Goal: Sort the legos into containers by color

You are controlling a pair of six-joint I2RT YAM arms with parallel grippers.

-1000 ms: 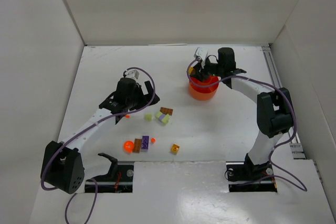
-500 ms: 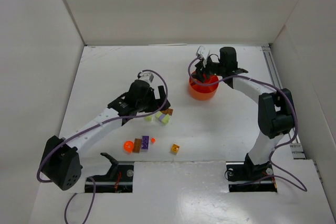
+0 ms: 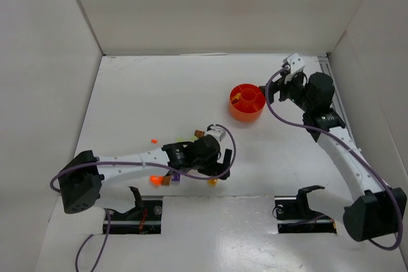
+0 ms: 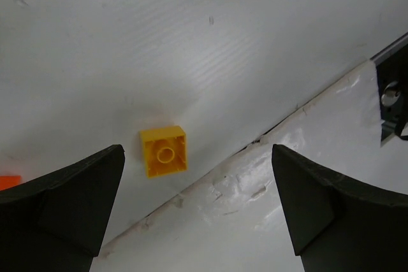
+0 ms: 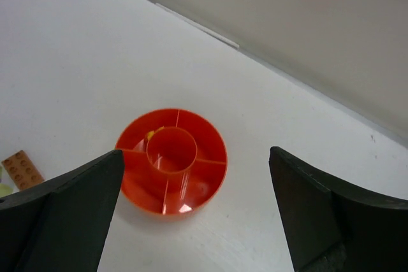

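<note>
Farthest left of the orange-red dish (image 3: 247, 114) in the top view, and much nearer the arm bases than it, a small round orange piece (image 3: 155, 180) lies on the white table (image 3: 127, 93). A purple brick (image 3: 175, 175) sits just to its right, and both are partly hidden by the left arm. Also left of the dish and nearer than it, the left gripper (image 4: 196, 157) hangs over a yellow brick (image 4: 164, 151). Its fingers (image 4: 64, 202) are spread far wider than the brick, which lies flat on the table between them, nearer one finger than the other and touched by neither, so the gripper holds nothing. A brown-orange brick (image 5: 22, 169) lies on the table left of the dish and apart from it. The dish stands upright, round, with a centre hub and dividers, and a bit of yellow (image 5: 151, 135) shows in one compartment beside the hub. Right of the dish and clear of its rim, the right gripper (image 5: 196, 152) faces it with its jaws wide apart and empty.
</note>
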